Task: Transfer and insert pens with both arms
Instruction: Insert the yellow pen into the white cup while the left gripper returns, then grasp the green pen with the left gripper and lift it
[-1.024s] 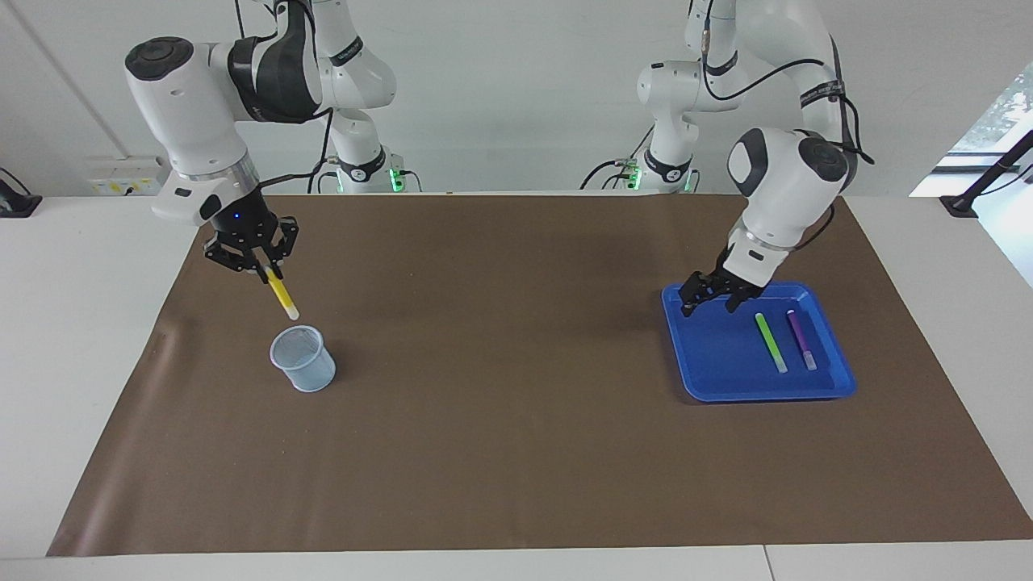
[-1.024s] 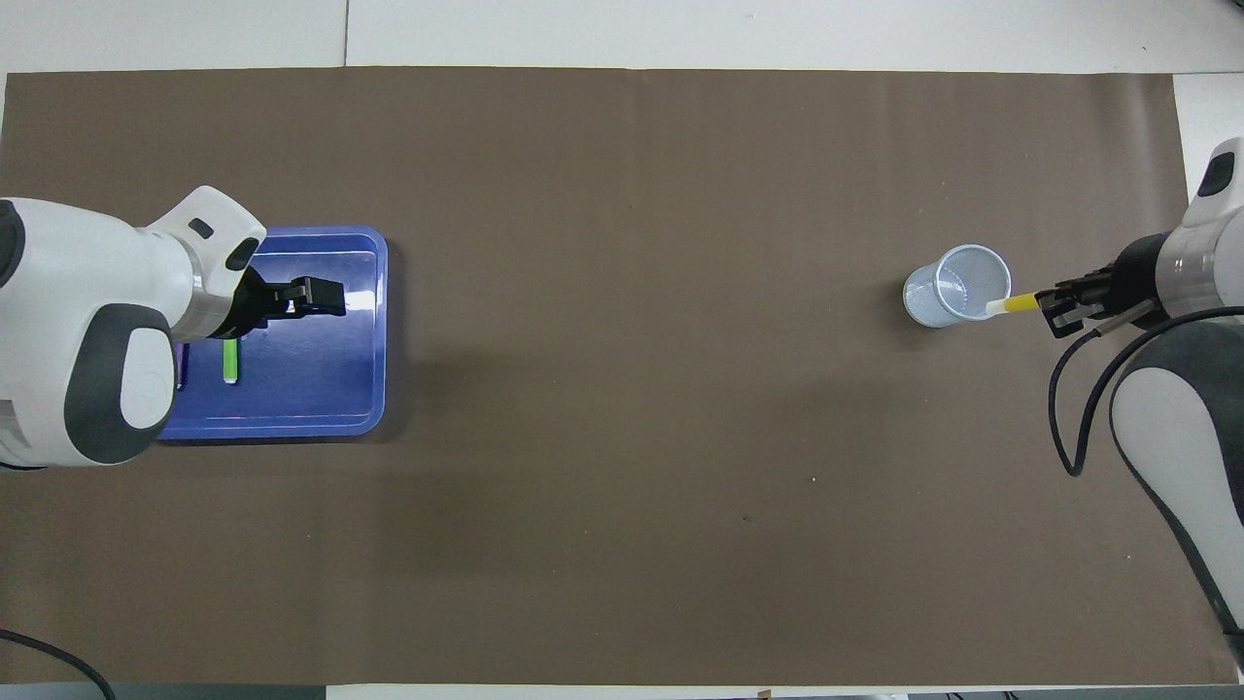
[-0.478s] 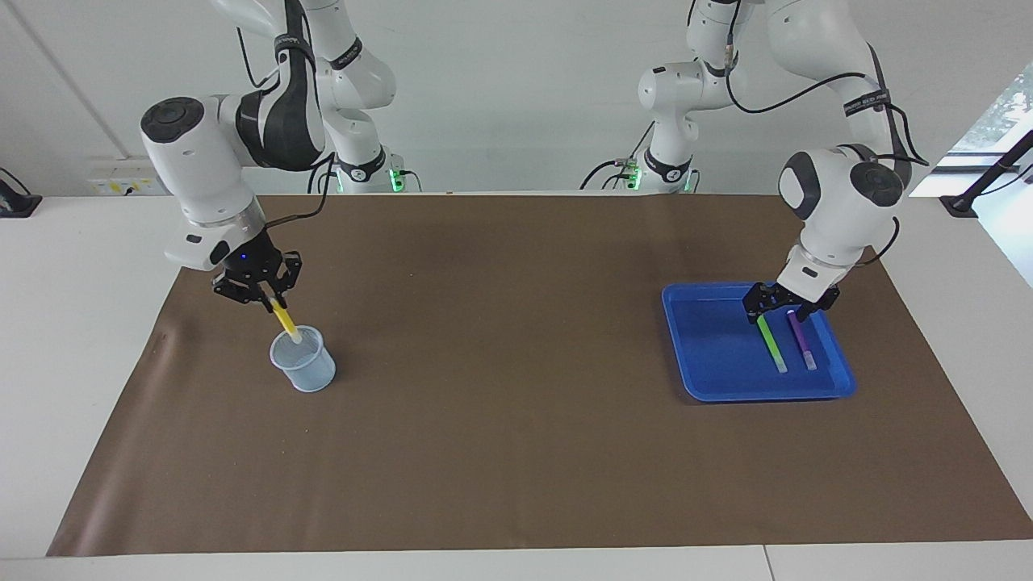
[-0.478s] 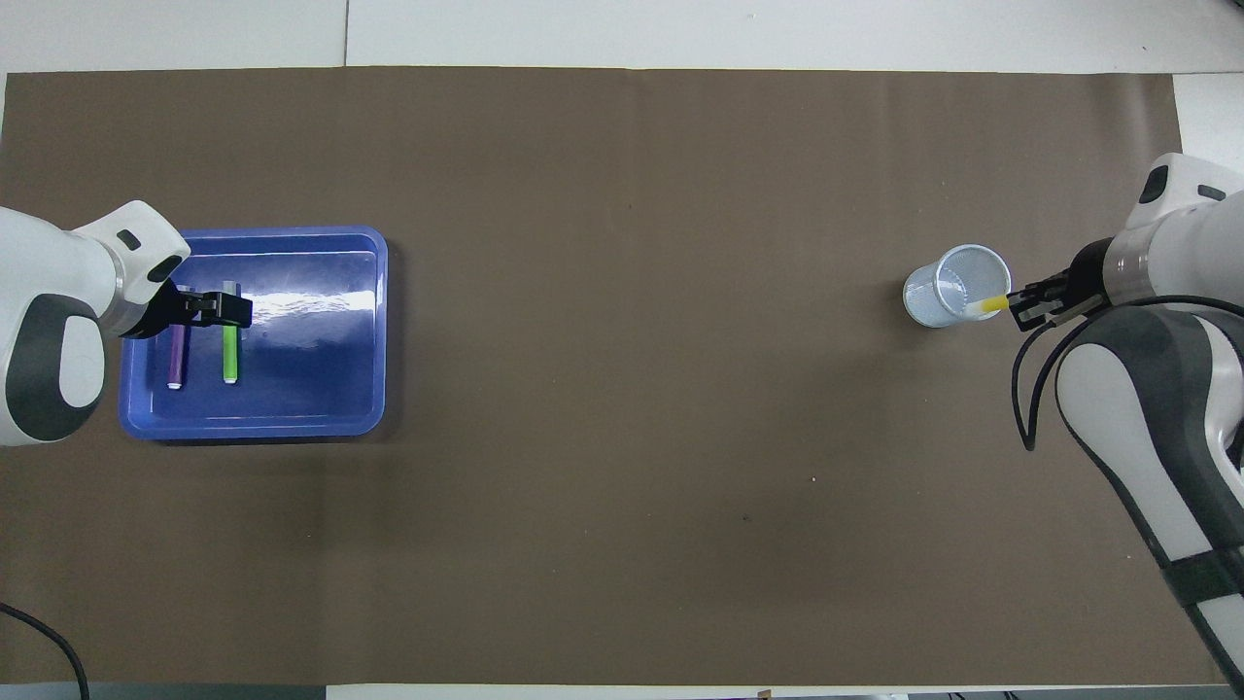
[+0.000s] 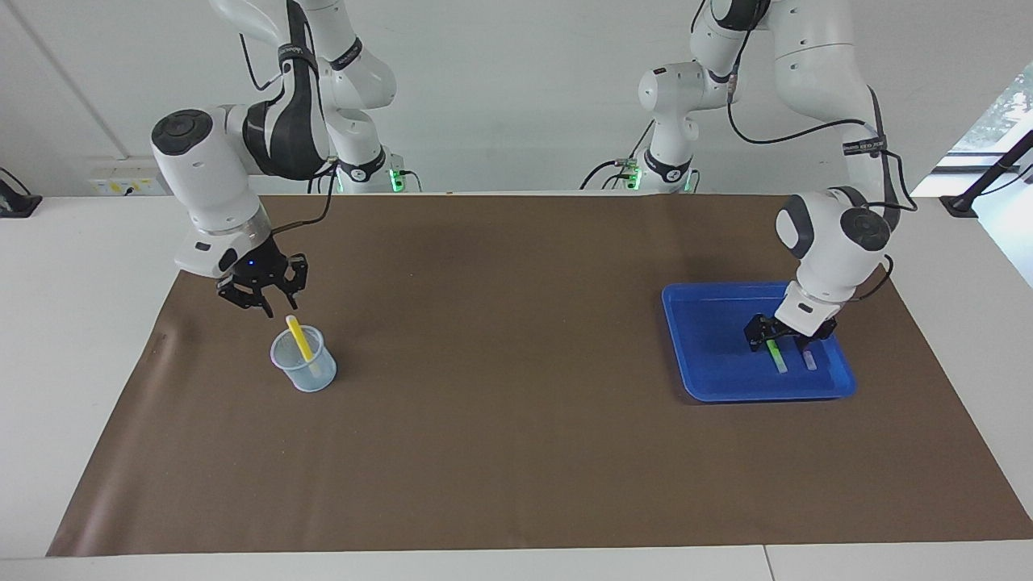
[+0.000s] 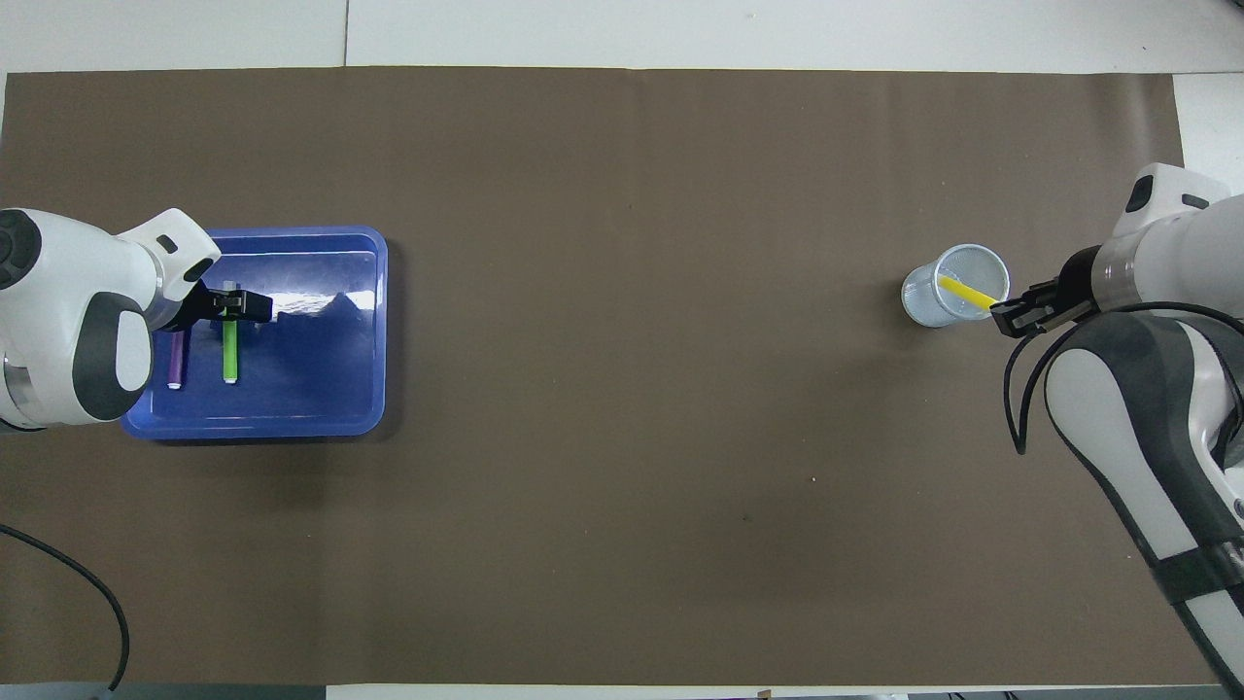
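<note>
Three pens, one cup, one tray, two arms, noted from where I stood by the desk (image 5: pixel 48 323).

- Yellow pen (image 5: pixel 300 339): stood slanted in the pale mesh cup (image 5: pixel 307 375) toward the right arm's end of the brown mat (image 5: pixel 516 363), its top leaning above the rim.
- Right tool (image 5: pixel 277 308): hung just above that pen's top, fingers parted and holding nothing.
- Green pen (image 5: pixel 778 357) and purple pen (image 5: pixel 809 363): lay side by side, close but apart, in the blue tray (image 5: pixel 710 339) toward the left arm's end.
- Left tool (image 5: pixel 776 337): sat low in the tray with fingers wide, over the green pen's end farther from the robots. I could not tell whether it touched the pen.

Hazards, as I judged them:

- The grip looked set near one end of the green pen, not its middle, so the free length might swing or droop once lifted and spoil a hand-over to the other arm.
- The purple pen lay so near that the outer finger might nudge or roll it, or pinch both pens together.
- The cup looked light. A right tool that drew away sideways rather than upward might clip the leaning yellow pen and topple cup and pen alike.
- Fingers driven too low might scrape the tray floor and drag the tray across the mat.
</note>
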Controlling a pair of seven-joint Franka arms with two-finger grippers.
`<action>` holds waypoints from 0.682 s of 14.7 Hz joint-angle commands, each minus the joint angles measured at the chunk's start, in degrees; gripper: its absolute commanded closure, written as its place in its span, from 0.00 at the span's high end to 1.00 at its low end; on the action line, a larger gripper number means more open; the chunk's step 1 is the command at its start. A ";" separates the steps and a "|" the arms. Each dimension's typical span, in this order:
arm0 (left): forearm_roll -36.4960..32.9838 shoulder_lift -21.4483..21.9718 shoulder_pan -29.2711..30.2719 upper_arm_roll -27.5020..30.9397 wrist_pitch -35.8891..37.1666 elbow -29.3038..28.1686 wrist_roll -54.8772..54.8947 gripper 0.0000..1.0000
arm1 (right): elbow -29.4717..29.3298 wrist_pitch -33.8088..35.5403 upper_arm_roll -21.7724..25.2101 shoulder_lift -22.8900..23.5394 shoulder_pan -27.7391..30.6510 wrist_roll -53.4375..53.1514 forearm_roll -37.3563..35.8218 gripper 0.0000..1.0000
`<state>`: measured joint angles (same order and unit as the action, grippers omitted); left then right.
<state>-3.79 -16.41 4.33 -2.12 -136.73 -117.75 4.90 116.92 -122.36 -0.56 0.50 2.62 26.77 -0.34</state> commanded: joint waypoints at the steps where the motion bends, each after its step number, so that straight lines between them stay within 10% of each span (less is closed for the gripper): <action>1: -1.22 -0.20 0.86 -0.52 -0.91 -0.11 0.11 1.00 | -0.54 -0.95 -0.67 0.37 0.55 0.91 -0.19 0.65; 4: -0.96 -0.03 0.95 -0.52 -0.29 -0.55 -1.20 0.14 | -1.52 0.27 -0.94 0.55 0.02 0.82 1.46 0.65; 5: -0.87 -0.03 0.95 -0.52 -0.29 -0.47 -2.60 0.00 | -1.87 0.98 -1.02 0.55 -0.07 0.82 4.52 0.65; 10: -0.86 2.42 0.60 -0.61 2.33 -0.64 -5.33 0.00 | -2.04 3.09 -1.64 0.38 -2.53 -4.51 20.62 0.68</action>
<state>-3.78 -16.21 4.37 -2.28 -136.43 -117.76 1.67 115.68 -120.43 -1.81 0.51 1.01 25.69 16.69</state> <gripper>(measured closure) 0.833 0.326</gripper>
